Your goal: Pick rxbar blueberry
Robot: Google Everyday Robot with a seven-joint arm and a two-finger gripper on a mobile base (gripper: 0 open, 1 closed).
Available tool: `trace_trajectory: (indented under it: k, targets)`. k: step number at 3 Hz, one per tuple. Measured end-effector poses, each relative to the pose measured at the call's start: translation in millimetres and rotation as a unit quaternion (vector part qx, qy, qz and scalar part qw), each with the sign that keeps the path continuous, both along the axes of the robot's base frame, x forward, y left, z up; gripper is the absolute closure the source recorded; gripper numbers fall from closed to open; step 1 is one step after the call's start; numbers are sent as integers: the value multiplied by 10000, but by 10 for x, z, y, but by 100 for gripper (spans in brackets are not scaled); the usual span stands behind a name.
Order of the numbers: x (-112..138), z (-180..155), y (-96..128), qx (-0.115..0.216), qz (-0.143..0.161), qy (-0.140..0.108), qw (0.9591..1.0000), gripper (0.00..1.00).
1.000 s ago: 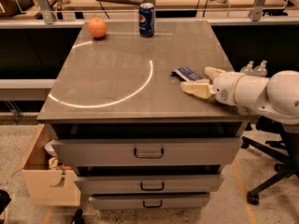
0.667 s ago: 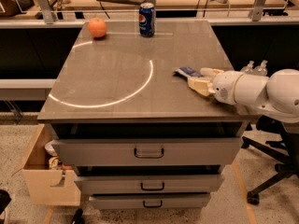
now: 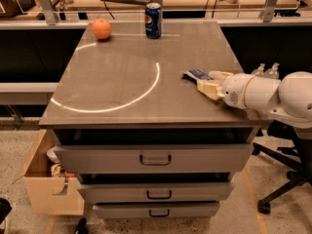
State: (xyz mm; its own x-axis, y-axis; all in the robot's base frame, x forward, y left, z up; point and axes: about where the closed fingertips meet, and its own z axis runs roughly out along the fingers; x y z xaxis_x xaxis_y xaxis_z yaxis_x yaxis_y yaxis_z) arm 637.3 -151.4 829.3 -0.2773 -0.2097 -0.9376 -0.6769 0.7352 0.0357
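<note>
The claw [image 3: 210,82] sits low on the worktop [image 3: 122,82], right side, against the rxbar blueberry [image 3: 196,74]. Cannot tell whether it grips. Bar not lifted; grasp and lift remain.

Gripper [image 3: 210,83], right edge of tabletop [image 3: 122,82], beside rxbar blueberry [image 3: 196,74]: cream plastic, matt.
Rxbar blueberry: glossy dark blue wrapper.
Tabletop: smooth grey, low sheen.
Soda can [image 3: 153,20], far: shiny metal.
Orange [image 3: 102,29]: matt skin.
Arm shell [image 3: 265,94]: smooth white plastic, slight gloss.
Drawer fronts [image 3: 195,157]: grey, matt.
Box [image 3: 44,186], near left: brown cardboard.
</note>
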Motion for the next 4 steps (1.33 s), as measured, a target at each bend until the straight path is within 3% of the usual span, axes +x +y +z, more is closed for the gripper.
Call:
trace_trajectory:
  k: [1, 2, 3, 4]
  targets:
    - [36, 150, 76, -40, 182, -4, 9998, 100]
    - [92, 535, 233, -208, 625, -69, 9978, 100]
    - [123, 970, 332, -330, 1067, -183, 9936, 100]
    - [98, 1351, 372, -467, 1591, -348, 9855, 100]
